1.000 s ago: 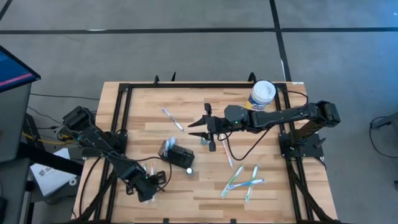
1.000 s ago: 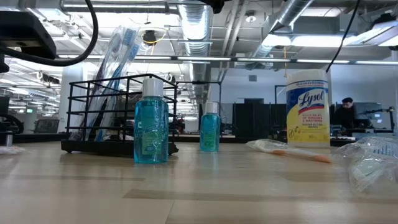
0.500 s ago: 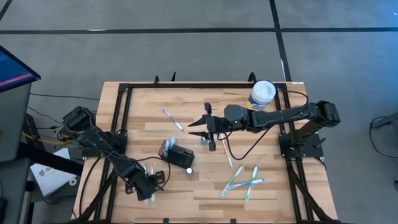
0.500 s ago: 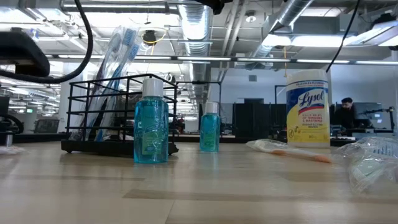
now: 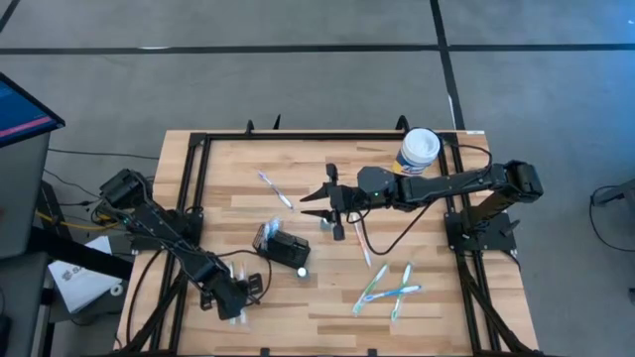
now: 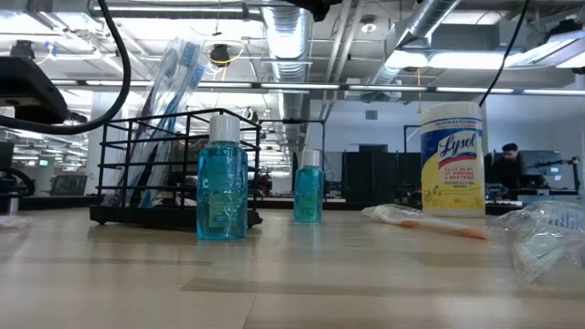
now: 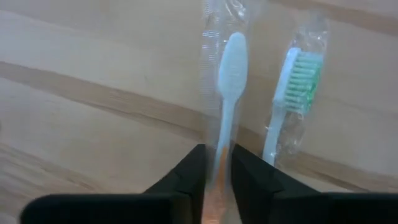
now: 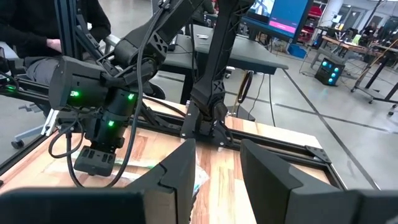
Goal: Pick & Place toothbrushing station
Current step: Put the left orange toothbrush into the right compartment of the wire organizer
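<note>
From above, my left gripper [image 5: 243, 300] sat low at the near left part of the table [image 5: 427, 317], over wrapped toothbrushes lying there, while my right gripper [image 5: 316, 204] hung mid-table with its fingers spread, holding nothing. The toothbrushing station [image 5: 279, 245] stood between them, nearer centre, just beside a small blue bottle [image 5: 301, 268]; the yellow canister [image 5: 418, 151] stood at the far right. At table height, the station [image 6: 174, 169] was a black wire holder with toothbrushes upright in it and a blue bottle [image 6: 222, 175] in front. Through my left wrist, my fingers [image 7: 189, 171] had pinched in around the handle of a wrapped white toothbrush [image 7: 227, 87], a green-bristled one [image 7: 292, 93] alongside. Through my right wrist, the fingers [image 8: 180, 171] stood apart, empty.
</note>
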